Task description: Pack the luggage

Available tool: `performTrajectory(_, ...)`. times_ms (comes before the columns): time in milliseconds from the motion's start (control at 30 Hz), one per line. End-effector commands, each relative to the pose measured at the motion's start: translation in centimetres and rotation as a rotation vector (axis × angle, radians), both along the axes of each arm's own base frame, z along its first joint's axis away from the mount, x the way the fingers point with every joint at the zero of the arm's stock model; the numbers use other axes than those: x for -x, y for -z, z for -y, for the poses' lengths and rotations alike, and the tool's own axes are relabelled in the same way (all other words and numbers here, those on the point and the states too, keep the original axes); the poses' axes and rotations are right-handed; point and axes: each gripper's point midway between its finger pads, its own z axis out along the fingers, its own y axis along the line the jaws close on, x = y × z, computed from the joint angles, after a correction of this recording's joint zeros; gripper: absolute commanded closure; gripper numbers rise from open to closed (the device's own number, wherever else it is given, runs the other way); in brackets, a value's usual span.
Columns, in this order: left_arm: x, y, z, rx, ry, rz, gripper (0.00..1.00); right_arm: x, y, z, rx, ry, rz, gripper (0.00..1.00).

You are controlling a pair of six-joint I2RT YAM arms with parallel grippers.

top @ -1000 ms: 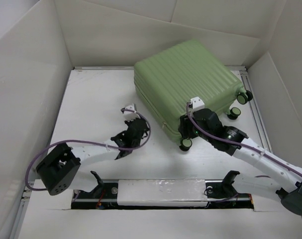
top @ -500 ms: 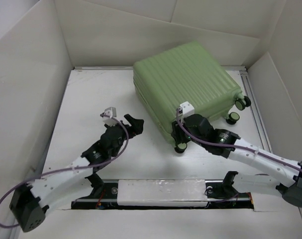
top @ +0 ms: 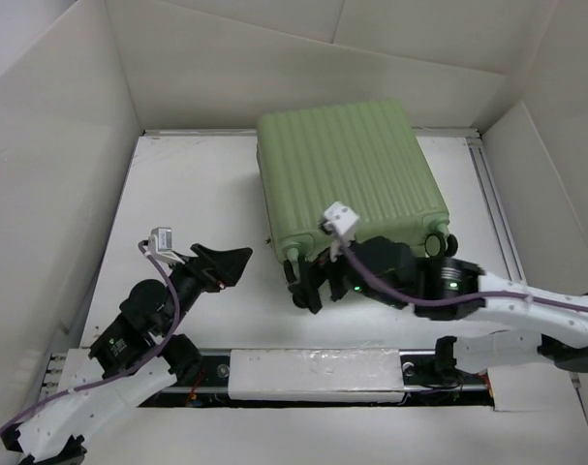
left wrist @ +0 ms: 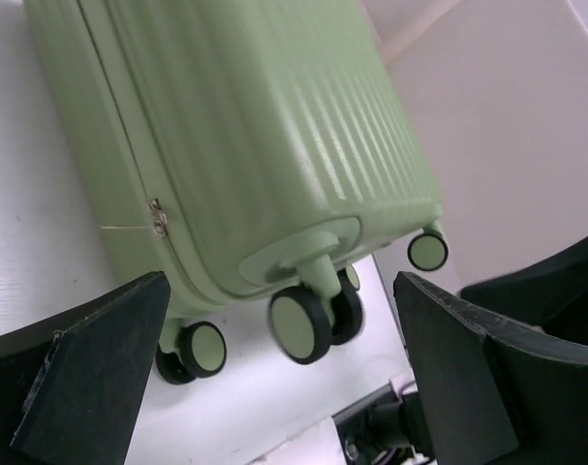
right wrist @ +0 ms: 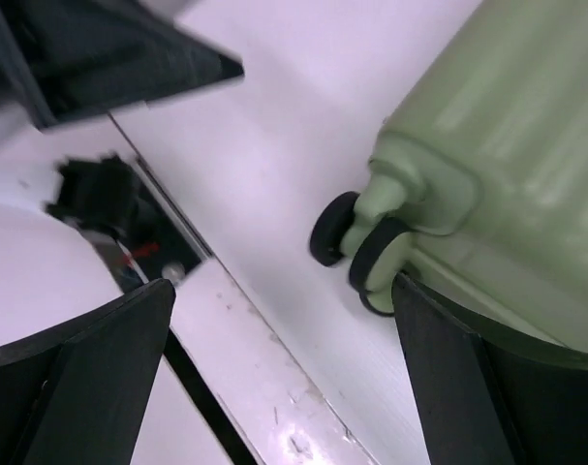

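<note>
Top external | luggage flat | right gripper at its near-left corner

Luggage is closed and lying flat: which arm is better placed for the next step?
Right, probably: the right fingers are open at the luggage's wheeled end; the left fingers hang open, clear of it.

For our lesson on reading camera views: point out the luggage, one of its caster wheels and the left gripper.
luggage [top: 347,170], top external view, ribbed upper shell.
caster wheel [left wrist: 297,325], left wrist view, pale green hub face.
left gripper [top: 226,263], top external view, between its open fingertips.
</note>
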Motion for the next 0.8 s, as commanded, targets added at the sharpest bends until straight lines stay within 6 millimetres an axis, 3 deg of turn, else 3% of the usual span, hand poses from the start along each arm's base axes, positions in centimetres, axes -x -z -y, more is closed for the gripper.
performTrajectory(0,1.2,-0.7,0.7,-0.012,0.077,0.001,0.0,-0.8,-7.2,4.2,-0.207,0.116,0.049,0.0)
performTrajectory(67,1.3,-1.0,1.2,-0.015,0.109,0.028,0.0,-0.8,-8.5,7.1,-0.256,0.156,0.072,0.0)
performTrajectory(200,1.4,-1.4,1.8,0.001,0.137,0.073,0.0,-2.0,-8.7,12.2,-0.306,0.313,0.109,0.0)
performTrajectory(500,1.2,-0.7,1.7,-0.02,0.129,0.093,0.0,-4.3,-4.0,21.9,-0.349,0.686,0.163,0.0)
performTrajectory(633,0.0,-1.0,0.0,-0.078,0.02,0.065,0.0,-4.5,-3.5,25.6,-0.451,0.8,0.165,0.0)
performTrajectory(767,-1.2,-0.7,-1.2,-0.138,-0.076,0.016,0.0,-4.6,-3.6,26.3,-0.451,0.796,0.213,0.0)
